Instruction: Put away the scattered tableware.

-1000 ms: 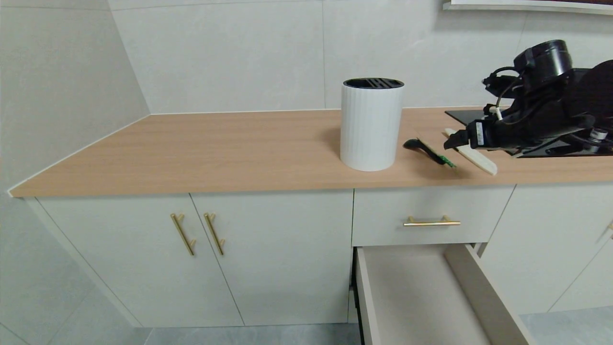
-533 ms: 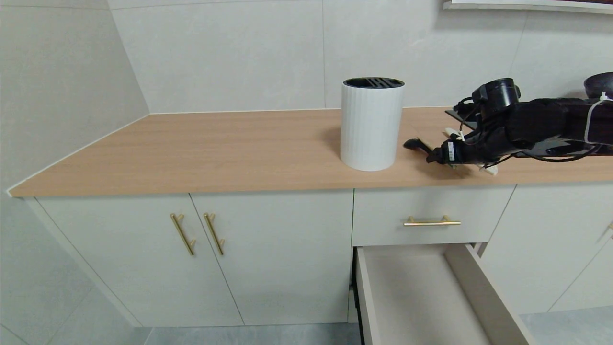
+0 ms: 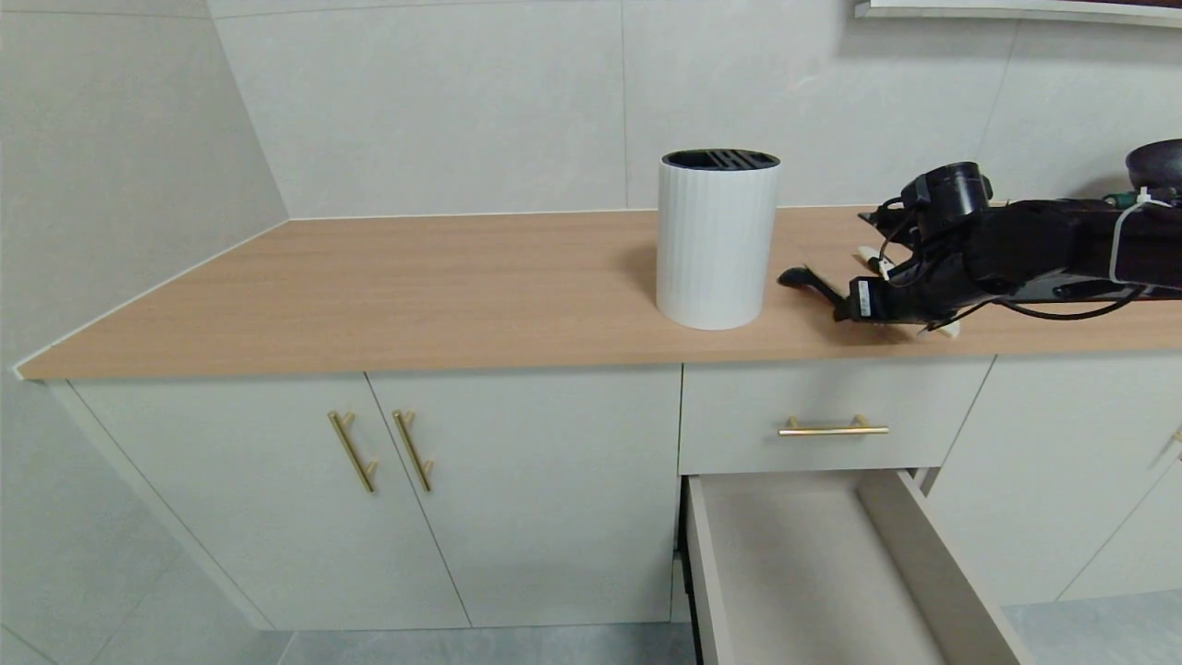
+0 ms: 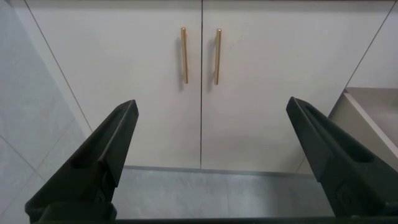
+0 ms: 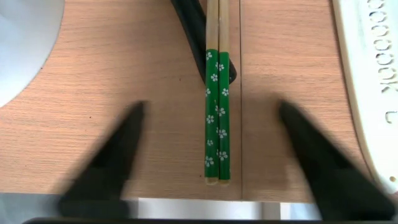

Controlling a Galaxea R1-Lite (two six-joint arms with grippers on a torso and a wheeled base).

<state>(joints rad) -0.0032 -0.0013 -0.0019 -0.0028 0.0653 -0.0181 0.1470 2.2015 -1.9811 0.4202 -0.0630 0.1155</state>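
Pale matte cabinet doors [image 4: 199, 93] face my left gripper [image 4: 211, 162], its jaws wide and empty. On the wood-grain countertop [image 3: 416, 286] stands a ribbed white cylindrical holder [image 3: 717, 242]. Right of it lie a black utensil [image 3: 799, 277], slim bamboo chopsticks [image 5: 217, 106] with green flowered ends, and a flat cream paddle [image 5: 367, 93]. My right gripper [image 5: 211, 168], arm stretched level, straddles the chopsticks, jaws spread, gripping nothing.

Green-tipped chopsticks [image 5: 217, 118] on the wooden counter [image 5: 124, 81] between spread fingers [image 5: 106, 168].
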